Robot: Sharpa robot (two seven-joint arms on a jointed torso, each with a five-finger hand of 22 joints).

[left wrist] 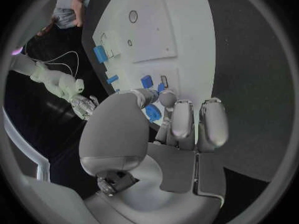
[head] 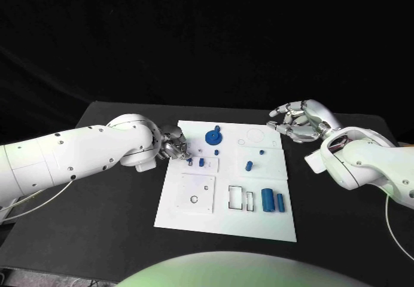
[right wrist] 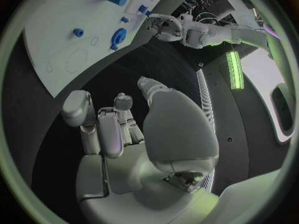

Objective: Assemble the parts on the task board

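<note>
I saw the white board (head: 226, 206) lying in the middle of the black table (head: 103, 203), running from the centre of the head frame down toward the lower middle; my left hand (head: 175, 146) sat at the board's left edge, just left of centre in the frame, with its fingertips down on a small blue piece (head: 191, 161) beside another small blue piece (head: 202, 161); in the left wrist picture the thumb and a finger met around a blue piece (left wrist: 152, 113), so I took that hand as pinching it, though the contact was partly hidden; my right hand (head: 296, 121) hung over the bare table off the board's upper right corner, in the upper right of the frame, fingers curled loosely and apart, with nothing in them; on the board a blue gear (head: 213, 139) lay near the top, a short blue peg (head: 249, 165) stood right of centre, and a long blue cylinder (head: 268, 200) with a thinner blue bar (head: 281, 201) just beside it lay toward the lower right
</note>
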